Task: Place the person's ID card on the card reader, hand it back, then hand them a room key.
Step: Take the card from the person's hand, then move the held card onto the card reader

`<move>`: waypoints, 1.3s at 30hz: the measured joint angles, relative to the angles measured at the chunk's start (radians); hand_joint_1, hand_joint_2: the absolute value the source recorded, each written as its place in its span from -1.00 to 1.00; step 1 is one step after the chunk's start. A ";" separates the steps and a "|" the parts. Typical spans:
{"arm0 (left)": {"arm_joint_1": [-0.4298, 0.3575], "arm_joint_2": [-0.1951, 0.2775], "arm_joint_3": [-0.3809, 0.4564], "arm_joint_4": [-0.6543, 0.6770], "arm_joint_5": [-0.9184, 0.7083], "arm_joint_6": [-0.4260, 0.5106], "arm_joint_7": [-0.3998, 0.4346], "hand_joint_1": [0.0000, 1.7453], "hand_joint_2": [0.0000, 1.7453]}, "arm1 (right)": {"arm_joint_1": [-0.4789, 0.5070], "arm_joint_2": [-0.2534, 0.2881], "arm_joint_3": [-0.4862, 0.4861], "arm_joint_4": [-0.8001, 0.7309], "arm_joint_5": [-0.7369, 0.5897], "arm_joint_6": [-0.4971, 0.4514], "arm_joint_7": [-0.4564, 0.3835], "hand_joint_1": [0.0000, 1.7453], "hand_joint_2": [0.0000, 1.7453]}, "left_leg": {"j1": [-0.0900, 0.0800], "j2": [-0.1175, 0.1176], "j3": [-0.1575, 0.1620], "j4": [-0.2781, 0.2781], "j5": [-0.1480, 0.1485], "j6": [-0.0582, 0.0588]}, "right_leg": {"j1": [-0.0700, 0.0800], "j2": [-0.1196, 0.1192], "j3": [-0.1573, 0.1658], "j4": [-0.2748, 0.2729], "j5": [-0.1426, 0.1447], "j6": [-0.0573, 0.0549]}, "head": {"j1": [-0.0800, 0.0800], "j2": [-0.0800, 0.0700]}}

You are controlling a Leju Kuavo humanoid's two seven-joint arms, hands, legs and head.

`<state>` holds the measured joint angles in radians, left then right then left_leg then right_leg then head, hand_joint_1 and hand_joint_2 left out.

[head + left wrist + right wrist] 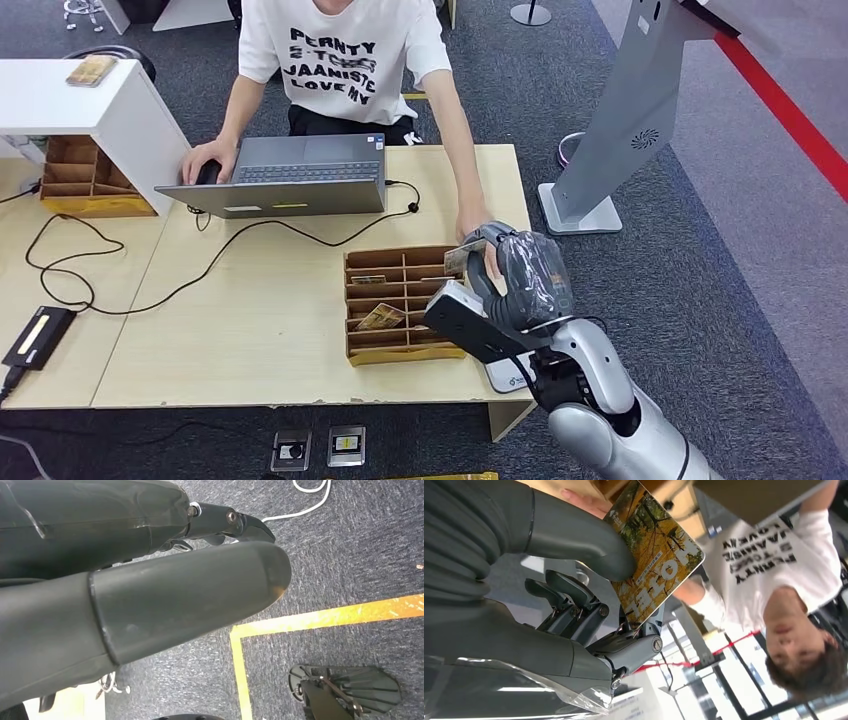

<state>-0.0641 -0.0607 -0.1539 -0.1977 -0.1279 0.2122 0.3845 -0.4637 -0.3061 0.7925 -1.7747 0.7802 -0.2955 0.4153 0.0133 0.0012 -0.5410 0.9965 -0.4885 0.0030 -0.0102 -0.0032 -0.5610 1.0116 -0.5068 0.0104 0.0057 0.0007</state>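
Observation:
My right hand [520, 280] is raised over the table's right end and pinches a room key card [457, 261] between thumb and fingers. The card [658, 560] shows yellow autumn trees and hotel lettering. The person's hand [474, 224] reaches across the table, its fingers [583, 500] below my hand. A wooden compartment tray [356, 305] beside my hand holds more key cards [381, 318]. My left hand [150, 595] hangs over the carpet with nothing in it, its thumb and fingers apart.
The person sits behind an open grey laptop [285, 175]. A black device [38, 336] with a cable lies at the table's front left. A flat white device [510, 376] lies under my right forearm. A grey kiosk stand [625, 120] rises to the right.

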 joint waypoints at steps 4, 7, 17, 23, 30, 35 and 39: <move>0.000 0.000 0.001 0.001 0.010 -0.002 0.000 -1.00 -1.00 | 0.034 -0.029 -0.003 -0.057 -0.047 0.097 0.034 1.00 1.00 | 0.000 0.000 0.000 0.000 0.000 0.000 | 0.000 0.000 0.000 0.000 0.000 0.000 | 0.000 0.000; 0.000 0.000 0.001 0.002 0.015 -0.003 0.000 -1.00 -1.00 | 0.049 -0.047 -0.004 -0.087 -0.084 0.164 0.058 1.00 1.00 | 0.000 0.000 0.000 0.000 0.000 0.000 | 0.000 0.000 0.000 0.000 0.000 0.000 | 0.000 0.000; 0.000 0.000 0.001 0.003 0.038 0.000 -0.005 -1.00 -1.00 | 0.053 -0.102 0.008 -0.130 -0.171 0.289 0.123 1.00 1.00 | 0.000 0.000 0.000 0.000 0.000 0.000 | 0.000 0.000 0.000 0.000 0.000 0.000 | 0.000 0.000; 0.000 0.000 0.001 0.003 0.058 0.001 -0.008 -1.00 -1.00 | 0.025 -0.143 0.025 -0.132 -0.238 0.351 0.169 1.00 1.00 | 0.000 0.000 0.000 0.000 0.000 0.000 | 0.000 0.000 0.000 0.000 0.000 0.000 | 0.000 0.000; 0.000 0.000 0.001 0.004 0.061 0.000 -0.010 -1.00 -1.00 | -0.006 -0.190 0.055 -0.132 -0.286 0.421 0.224 1.00 1.00 | 0.000 0.000 0.000 0.000 0.000 0.000 | 0.000 0.000 0.000 0.000 0.000 0.000 | 0.000 0.000; 0.000 0.000 0.001 0.004 0.063 0.000 -0.010 -1.00 -1.00 | -0.021 -0.212 0.077 -0.132 -0.307 0.448 0.249 1.00 1.00 | 0.000 0.000 0.000 0.000 0.000 0.000 | 0.000 0.000 0.000 0.000 0.000 0.000 | 0.000 0.000; 0.000 0.000 0.001 0.004 0.071 0.000 -0.010 -1.00 -1.00 | -0.032 -0.227 0.094 -0.129 -0.328 0.468 0.259 1.00 1.00 | 0.000 0.000 -0.001 0.000 0.000 0.000 | 0.000 0.000 0.000 0.000 0.000 0.000 | 0.000 0.000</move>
<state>-0.0646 -0.0602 -0.1534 -0.1942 -0.0571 0.2125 0.3746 -0.4956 -0.5335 0.8863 -1.9037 0.4518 0.1727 0.6742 0.0133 0.0010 -0.5416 0.9964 -0.4885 0.0031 -0.0102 -0.0035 -0.5607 1.0116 -0.5068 0.0104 0.0058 0.0008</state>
